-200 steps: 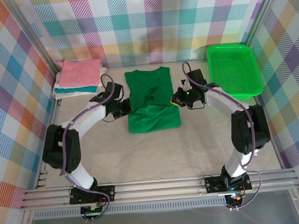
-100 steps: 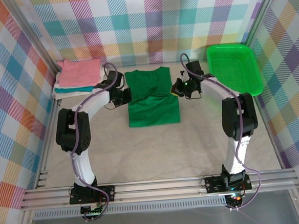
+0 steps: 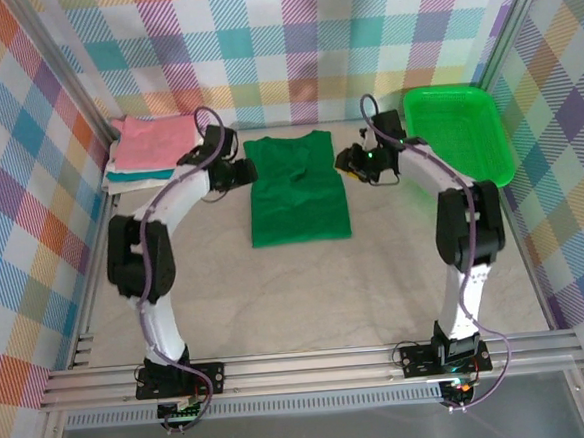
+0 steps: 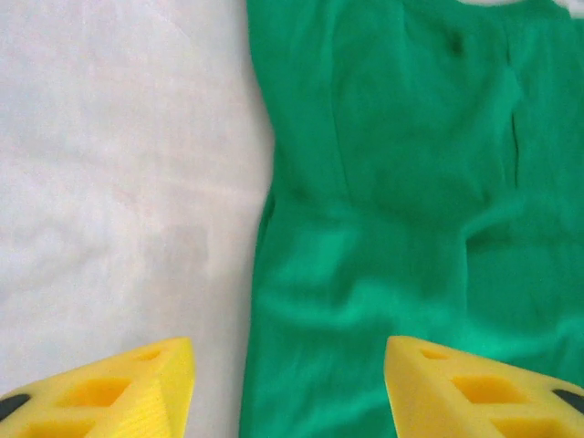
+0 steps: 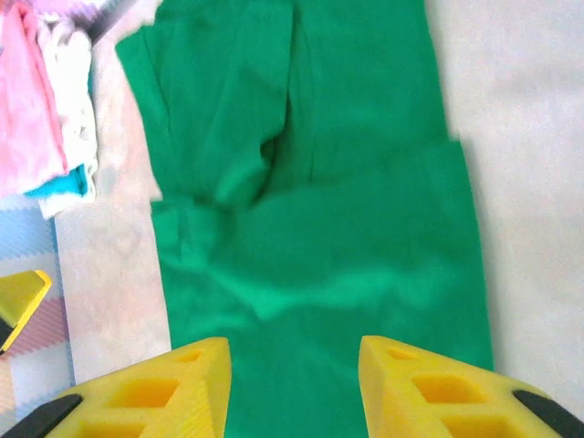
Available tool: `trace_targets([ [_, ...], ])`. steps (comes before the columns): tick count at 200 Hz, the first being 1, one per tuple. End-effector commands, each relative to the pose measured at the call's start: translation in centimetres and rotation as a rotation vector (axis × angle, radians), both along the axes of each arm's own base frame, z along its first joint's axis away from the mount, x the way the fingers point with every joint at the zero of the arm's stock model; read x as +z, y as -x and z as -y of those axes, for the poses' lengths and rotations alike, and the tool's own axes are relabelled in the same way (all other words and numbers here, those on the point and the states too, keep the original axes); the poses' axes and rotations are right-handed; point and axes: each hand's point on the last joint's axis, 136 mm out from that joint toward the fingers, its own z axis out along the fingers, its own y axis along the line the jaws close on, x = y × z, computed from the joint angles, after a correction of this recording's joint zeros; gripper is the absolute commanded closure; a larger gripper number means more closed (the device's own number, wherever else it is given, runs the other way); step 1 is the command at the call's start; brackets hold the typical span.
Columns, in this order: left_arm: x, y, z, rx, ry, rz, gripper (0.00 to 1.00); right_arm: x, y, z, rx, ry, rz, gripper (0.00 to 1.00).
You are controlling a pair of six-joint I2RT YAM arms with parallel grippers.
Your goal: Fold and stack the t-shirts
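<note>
Nearer than both tools, the hem end of the dark green t-shirt (image 3: 300,218) lies flat on the tabletop (image 3: 308,298). Farther up, the left tool (image 3: 237,173) and right tool (image 3: 348,163) flank the shirt, one just beside each side edge. Both were pressed together earlier and have now spread their fingers. Nothing is pinched, and the cloth lies loose beneath them. That release suggests this fold is laid down. Beyond the left tool waits the stack of folded shirts (image 3: 152,149); outward of the right tool sits the green basket (image 3: 461,132).
</note>
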Motion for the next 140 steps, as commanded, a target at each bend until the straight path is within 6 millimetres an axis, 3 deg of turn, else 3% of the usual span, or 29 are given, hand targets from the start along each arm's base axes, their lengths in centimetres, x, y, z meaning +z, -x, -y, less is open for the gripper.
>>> trace_targets([
  [1,0.4,3.7,2.8,-0.071,0.04,0.067,0.52,0.6,4.3,-1.7,0.096,-0.03,0.051,0.62],
  [12,-1.2,5.6,3.4,-0.081,0.083,0.041,0.56,-0.6,6.2,-1.8,0.104,-0.033,0.026,0.68],
  [25,-2.3,6.9,4.1,-0.089,0.155,0.047,0.69,-1.5,7.5,-2.1,0.121,-0.067,0.009,0.8],
  [40,-3.4,7.7,5.1,-0.119,0.196,0.045,0.75,-2.8,8.6,-2.8,0.149,-0.076,-0.025,0.94],
  [63,-6.0,8.5,5.4,-0.139,0.187,0.017,0.78,-5.2,9.0,-3.6,0.162,-0.113,-0.077,0.96],
  [100,-12.0,10.5,2.7,-0.064,0.072,-0.09,0.82,-10.3,9.0,-2.5,0.112,-0.05,-0.141,0.98],
  [121,-13.6,11.7,2.1,-0.051,0.056,-0.139,0.82,-12.2,10.0,-2.0,0.107,-0.028,-0.178,0.99],
  [140,-14.5,13.4,1.5,-0.031,0.056,-0.179,0.83,-12.7,11.8,-1.6,0.108,-0.023,-0.206,1.0],
])
